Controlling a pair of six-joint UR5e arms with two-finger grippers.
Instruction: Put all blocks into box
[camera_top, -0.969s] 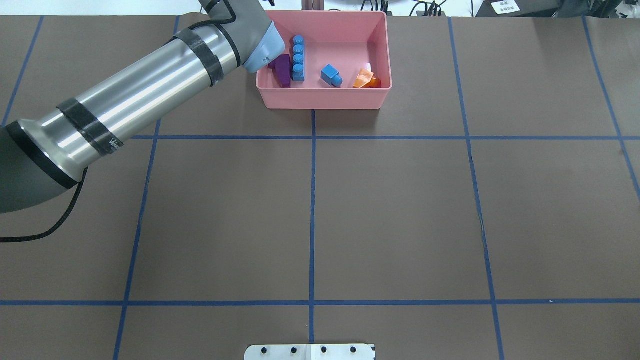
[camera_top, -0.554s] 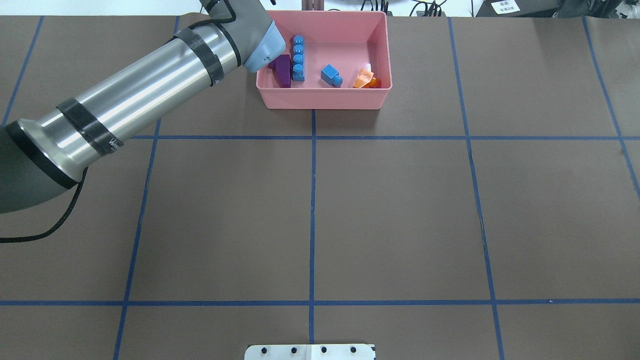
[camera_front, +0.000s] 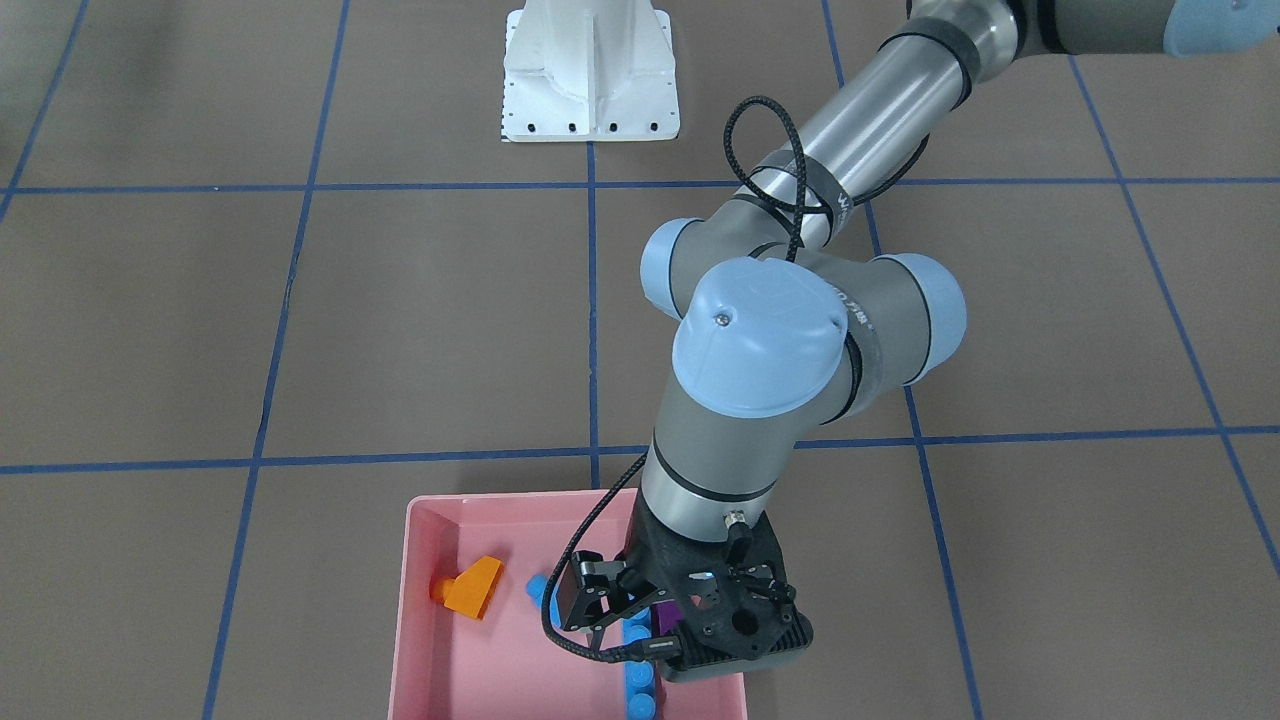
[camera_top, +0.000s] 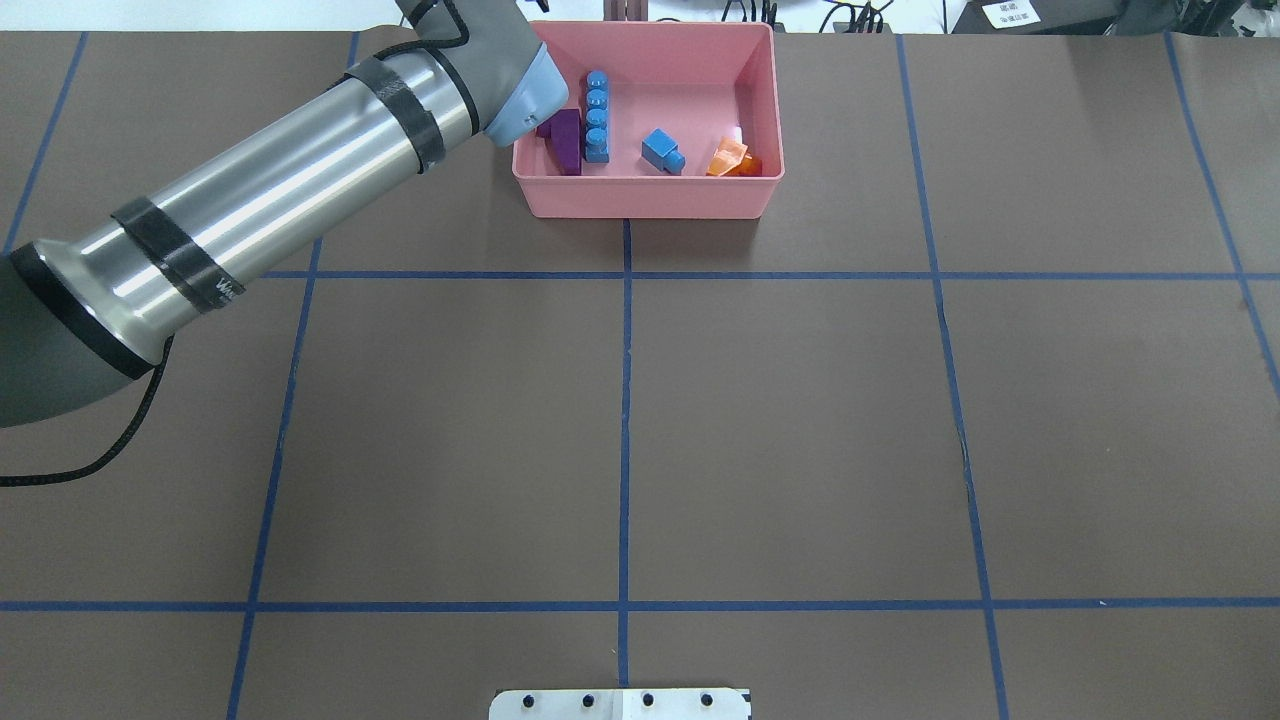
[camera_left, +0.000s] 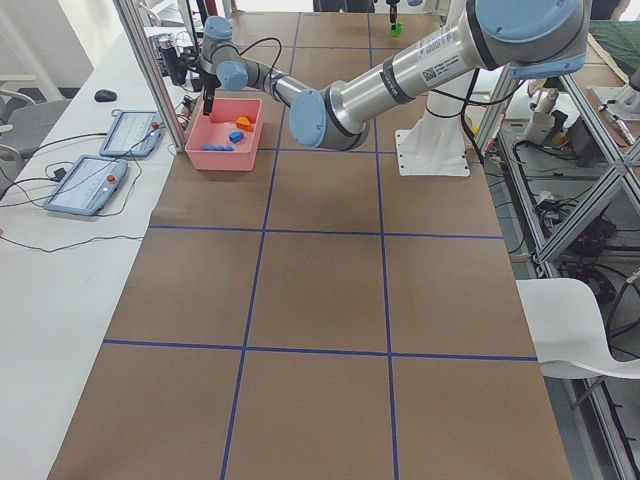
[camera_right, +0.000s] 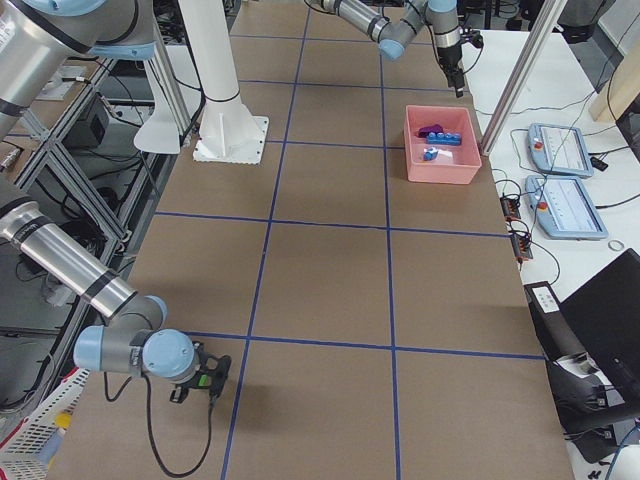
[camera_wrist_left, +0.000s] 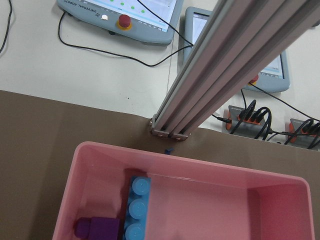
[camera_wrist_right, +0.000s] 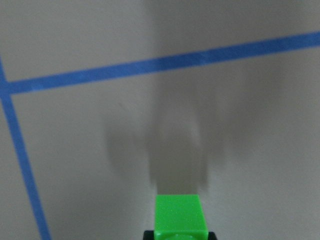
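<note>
Likely step: bringing in the 5th and last piece, since 4 are in.

The table (camera_top: 800, 400) bears the pink box (camera_top: 645, 195) at its far edge, open side up, long axis left to right. The left claw (camera_front: 660, 615) hangs over it, its opening hidden. The right claw (camera_wrist_right: 179, 233), well apart, pinches the green block (camera_wrist_right: 180, 215) and probably must carry it across. The long blue block (camera_top: 597, 117) lies in the box, pointing away from the robot.

teach pendant (camera_wrist_left: 116, 14): "UNIVERSAL ROBOTS" on its grey edge, seen upright from my left wrist.
black band (camera_top: 185, 258) on my left arm: white lettering that starts with "W", the rest is unreadable.
sticker (camera_left: 437, 46) on my left arm: printed code, too small to read.
white tag (camera_top: 1010, 13) beyond the tabletop: print illegible.
</note>
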